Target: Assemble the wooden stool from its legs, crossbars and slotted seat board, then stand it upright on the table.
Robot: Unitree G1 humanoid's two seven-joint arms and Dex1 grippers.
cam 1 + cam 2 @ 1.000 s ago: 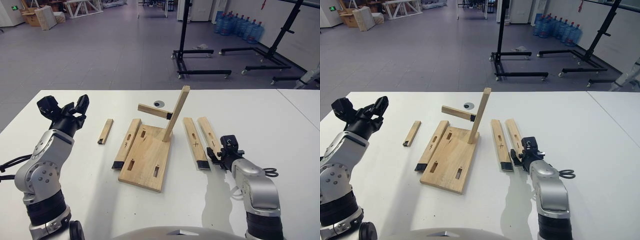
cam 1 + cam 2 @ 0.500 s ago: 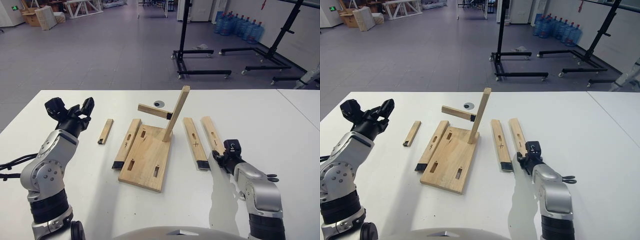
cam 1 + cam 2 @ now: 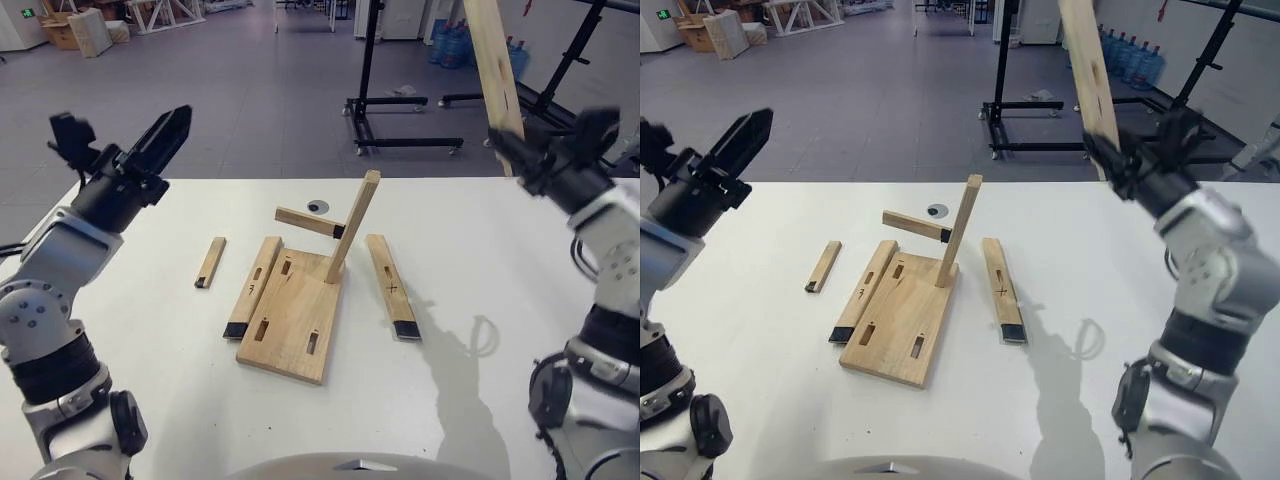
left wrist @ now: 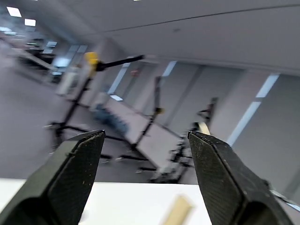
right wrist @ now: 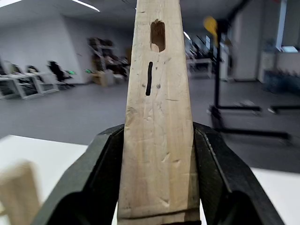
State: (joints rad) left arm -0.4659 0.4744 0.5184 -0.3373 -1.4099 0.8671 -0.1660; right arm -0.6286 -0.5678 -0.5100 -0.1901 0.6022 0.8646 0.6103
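Seat board [image 3: 290, 320] rests on table [image 3: 150, 330] in grey-floored hall [image 3: 250, 90]; right tool [image 5: 158, 150] grips leg [image 3: 495, 60], left tool [image 4: 145, 135] gapes.

The held leg [image 3: 497, 70] runs past the picture's top edge, so its upper end goes unseen; its lower end sticks out just below the fingers of the right pincer [image 5: 157, 178]; a pale wooden piece [image 4: 176, 213] on the tabletop [image 4: 131, 204] is too blurred to name; another blurred wooden block [image 5: 16, 197] is cut off at the frame's corner.
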